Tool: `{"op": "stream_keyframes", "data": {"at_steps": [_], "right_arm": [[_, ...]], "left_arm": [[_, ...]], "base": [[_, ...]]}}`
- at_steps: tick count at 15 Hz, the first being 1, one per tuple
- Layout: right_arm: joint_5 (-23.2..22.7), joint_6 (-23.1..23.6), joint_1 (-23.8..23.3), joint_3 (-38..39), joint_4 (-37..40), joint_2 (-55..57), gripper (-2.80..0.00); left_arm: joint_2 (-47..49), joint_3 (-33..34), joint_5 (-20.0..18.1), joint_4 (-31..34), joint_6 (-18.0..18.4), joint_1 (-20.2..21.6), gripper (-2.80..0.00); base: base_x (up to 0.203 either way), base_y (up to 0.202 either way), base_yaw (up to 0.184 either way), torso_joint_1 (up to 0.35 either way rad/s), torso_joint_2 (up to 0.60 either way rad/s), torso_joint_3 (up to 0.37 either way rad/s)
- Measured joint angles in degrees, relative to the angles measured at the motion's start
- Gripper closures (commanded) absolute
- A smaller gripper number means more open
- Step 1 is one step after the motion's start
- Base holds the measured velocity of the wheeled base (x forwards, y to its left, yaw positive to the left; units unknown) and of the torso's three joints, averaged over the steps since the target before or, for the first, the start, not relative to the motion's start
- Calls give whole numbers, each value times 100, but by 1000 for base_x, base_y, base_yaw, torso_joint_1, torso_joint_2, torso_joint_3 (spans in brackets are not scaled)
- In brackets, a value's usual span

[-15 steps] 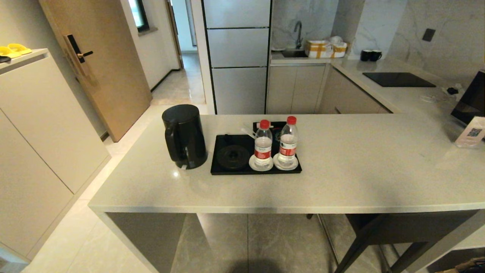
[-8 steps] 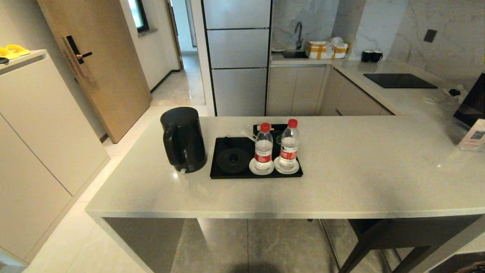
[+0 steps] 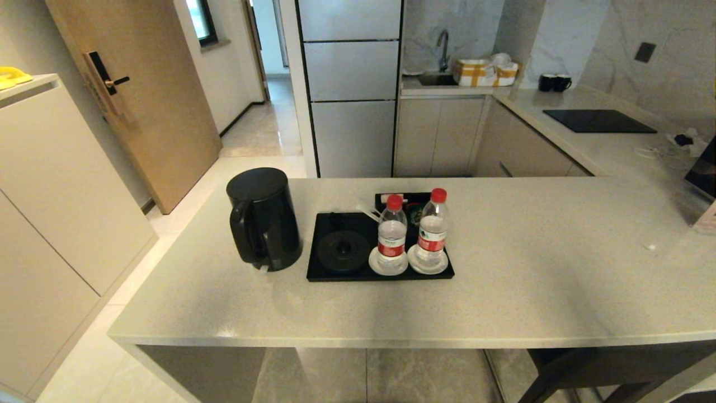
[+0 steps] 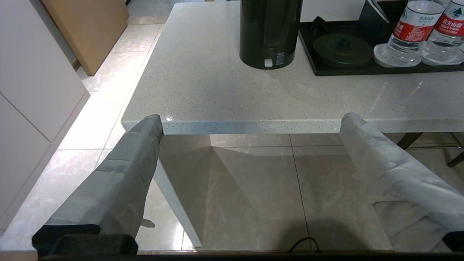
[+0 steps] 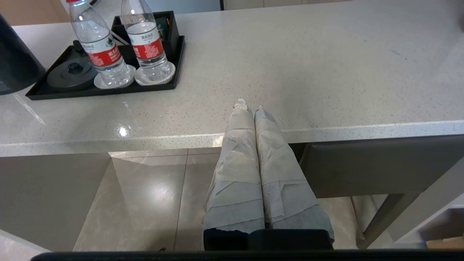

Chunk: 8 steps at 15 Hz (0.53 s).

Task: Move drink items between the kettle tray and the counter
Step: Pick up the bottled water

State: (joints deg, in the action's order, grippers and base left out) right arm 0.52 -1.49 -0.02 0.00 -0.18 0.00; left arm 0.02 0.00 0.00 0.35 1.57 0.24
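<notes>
On the bench [image 3: 531,268]: kettle [image 3: 262,219] at 9 o'clock of the kettle tray [image 3: 335,274], both water bottles [image 3: 391,235] upright on saucers [image 3: 428,263] at its 3 o'clock end. Left pincer [image 4: 250,125] apart, right pincer [image 5: 250,107] together, both empty, off the bench's near edge.

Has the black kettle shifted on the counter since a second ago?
No. The kettle stands at the same gap beside the black tray on the counter; the whole picture shifted together, so only the camera moved.
</notes>
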Motion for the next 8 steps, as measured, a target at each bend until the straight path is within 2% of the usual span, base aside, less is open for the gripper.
{"op": "stream_keyframes", "data": {"at_steps": [5, 8], "right_arm": [[-1, 5, 2, 0, 4, 0, 0], [0, 6, 2, 0, 2, 0, 0]], "left_arm": [[0, 0, 0, 0, 0, 0, -280], [0, 0, -2, -2, 7, 0, -280]], "base": [[0, 0, 0, 12, 3, 15], [0, 0, 0, 182, 6, 186]]}}
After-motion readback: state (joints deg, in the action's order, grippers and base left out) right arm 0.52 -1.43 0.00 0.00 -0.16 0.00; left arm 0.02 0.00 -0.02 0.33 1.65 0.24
